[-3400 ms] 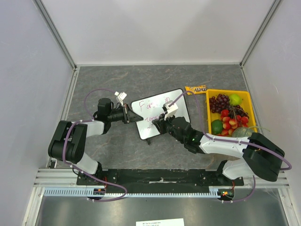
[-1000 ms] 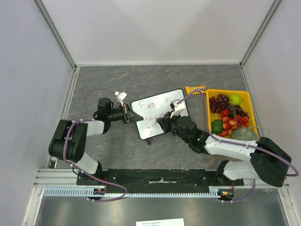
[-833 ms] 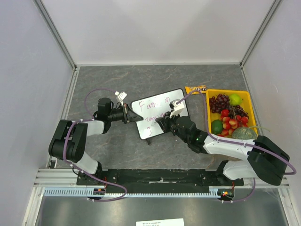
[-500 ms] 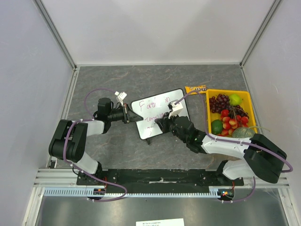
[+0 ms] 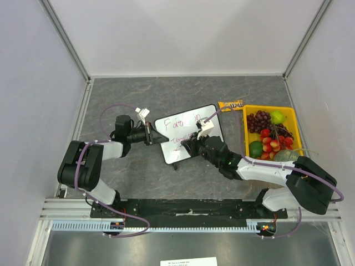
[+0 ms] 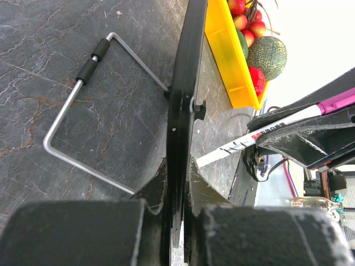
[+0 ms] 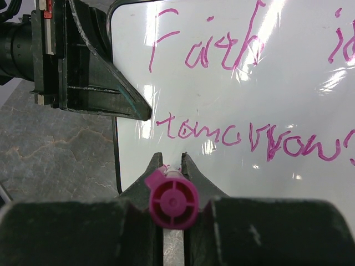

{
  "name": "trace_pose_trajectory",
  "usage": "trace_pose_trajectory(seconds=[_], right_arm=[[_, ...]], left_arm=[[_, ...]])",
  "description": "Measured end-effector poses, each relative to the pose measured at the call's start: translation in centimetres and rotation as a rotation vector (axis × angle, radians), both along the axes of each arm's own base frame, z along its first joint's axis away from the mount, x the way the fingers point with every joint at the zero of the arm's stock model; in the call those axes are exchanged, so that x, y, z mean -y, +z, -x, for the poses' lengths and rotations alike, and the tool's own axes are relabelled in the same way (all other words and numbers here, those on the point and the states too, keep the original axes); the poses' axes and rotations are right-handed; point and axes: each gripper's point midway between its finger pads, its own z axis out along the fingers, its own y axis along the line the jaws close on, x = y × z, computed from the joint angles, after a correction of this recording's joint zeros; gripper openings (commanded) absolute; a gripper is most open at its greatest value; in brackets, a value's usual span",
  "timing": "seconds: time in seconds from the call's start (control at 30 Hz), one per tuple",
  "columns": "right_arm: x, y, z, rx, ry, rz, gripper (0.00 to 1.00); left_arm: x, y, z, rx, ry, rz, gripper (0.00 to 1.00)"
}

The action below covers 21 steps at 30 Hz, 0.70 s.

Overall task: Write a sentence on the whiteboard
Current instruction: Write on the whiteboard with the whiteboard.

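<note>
The whiteboard [image 5: 213, 119] stands tilted on the table's middle, its wire stand [image 6: 83, 111] behind it. Pink sentence lettering [image 7: 233, 138] reads "Faith in" over "tomorrow". My left gripper [image 5: 161, 138] is shut on the board's left edge, and the left wrist view shows the board [image 6: 186, 66] edge-on between the jaws of my left gripper [image 6: 177, 177]. My right gripper [image 5: 186, 146] is shut on a pink marker [image 7: 172, 202], whose tip is against the board's lower left, below "tomorrow". The right gripper [image 7: 171, 160] hides the tip. The marker's white barrel [image 6: 260, 136] also shows in the left wrist view.
A yellow tray [image 5: 266, 107] of grapes, strawberries, limes and other fruit sits to the right of the board. A candy packet [image 5: 230, 104] lies just behind the board's right corner. Grey walls enclose the table on three sides.
My right gripper with the marker has shifted slightly left along the board's lower part. The left gripper and the board have stayed put.
</note>
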Motion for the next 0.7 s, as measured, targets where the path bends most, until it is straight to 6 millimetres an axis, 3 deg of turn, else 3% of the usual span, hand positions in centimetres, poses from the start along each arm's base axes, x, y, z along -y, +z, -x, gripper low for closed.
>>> trace_pose_trajectory(seconds=[0.7], right_arm=[[1.3,-0.8,0.5,-0.014,-0.016,0.040,0.00]], left_arm=[[0.0,-0.1,0.0,-0.002,0.000,0.000,0.02]])
